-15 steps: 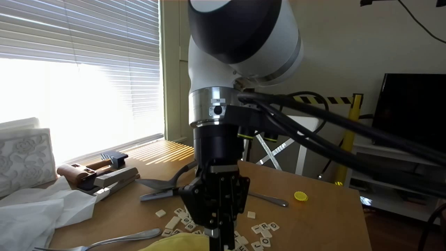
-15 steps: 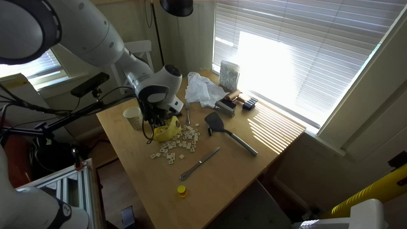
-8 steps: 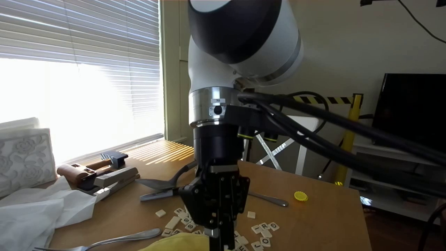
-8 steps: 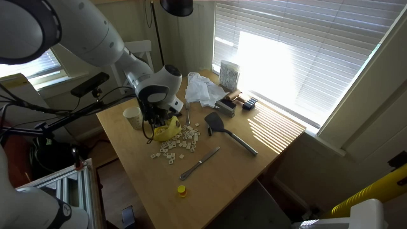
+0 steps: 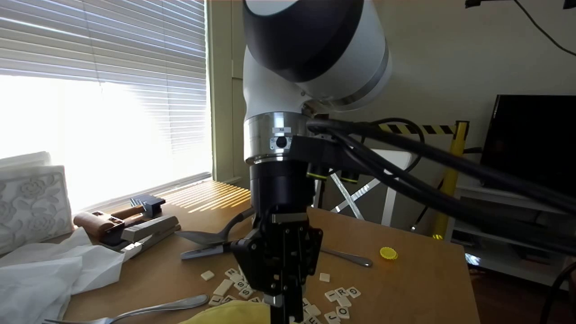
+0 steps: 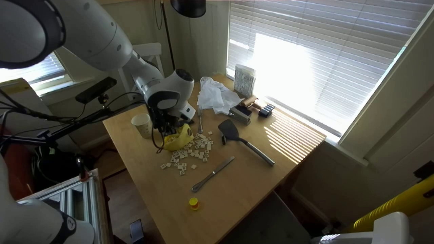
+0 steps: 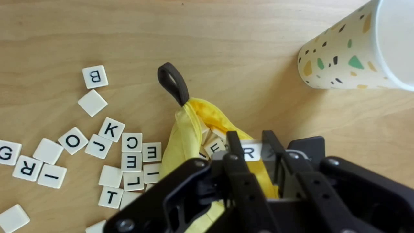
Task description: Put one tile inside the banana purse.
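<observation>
- Gripper [image 7: 250, 138]: fingers [image 7: 233, 145] clamped on a cream tile marked R [image 7: 249, 152], one finger against each side
- Tile marked R: positioned over the open mouth of the banana purse [image 7: 181, 139], covering part of its edge in the wrist view
- Banana purse: resting on the table [image 6: 169, 203], further tiles [image 7: 214, 148] visible inside
- Loose tiles [image 7: 127, 158]: scattered beside the purse, some lettered, some blank
- Patterned cup [image 7: 343, 51]: upright, near the purse
- Knife [image 6: 213, 174] and spatula [image 6: 229, 129]: lying on the table, apart from the purse, in an exterior view
</observation>
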